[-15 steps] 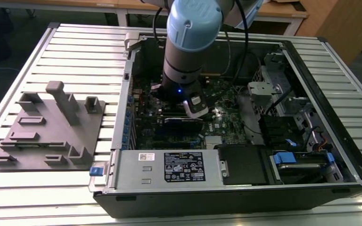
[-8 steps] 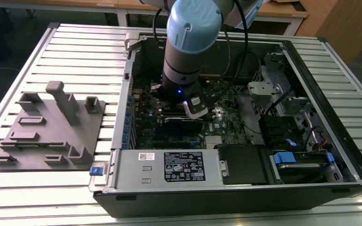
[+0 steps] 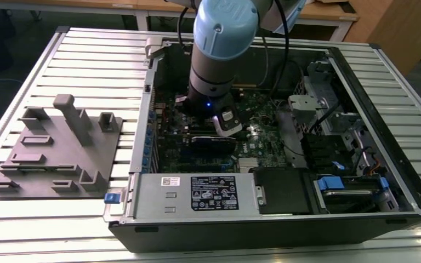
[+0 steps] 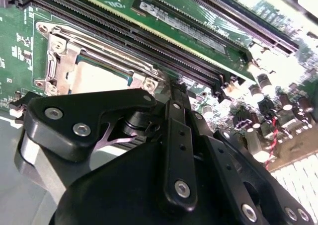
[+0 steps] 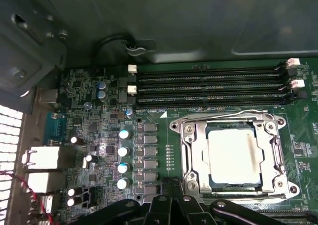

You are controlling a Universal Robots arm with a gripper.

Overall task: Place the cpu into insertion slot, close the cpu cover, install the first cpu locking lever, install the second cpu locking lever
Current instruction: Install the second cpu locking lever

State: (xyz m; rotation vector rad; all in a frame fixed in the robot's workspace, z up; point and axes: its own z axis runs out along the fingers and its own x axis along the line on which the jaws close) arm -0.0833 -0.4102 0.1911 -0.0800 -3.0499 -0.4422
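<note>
The cpu (image 5: 233, 154) lies flat in the insertion slot (image 5: 233, 187), its silver top showing through the cut-out of the cpu cover (image 5: 191, 155). The cover is down over it. Thin metal lever rods (image 5: 223, 117) run along the cover's edges. My gripper (image 5: 171, 183) is shut, with its tips just beside one edge of the socket; I see nothing between the fingers. In the second wrist view the gripper (image 4: 175, 86) points at a corner of the cover (image 4: 59, 68), with the cpu (image 4: 102, 78) beyond. In the exterior view the gripper (image 3: 229, 125) hangs low over the green board.
Long black memory slots (image 5: 208, 88) run beside the socket. Capacitors (image 5: 123, 151) and rear ports (image 5: 42, 158) stand nearby. The open computer case (image 3: 371, 213) holds a power supply (image 3: 214, 193) and a black card (image 3: 214, 143). A grey fixture (image 3: 57, 148) sits at the exterior view's left.
</note>
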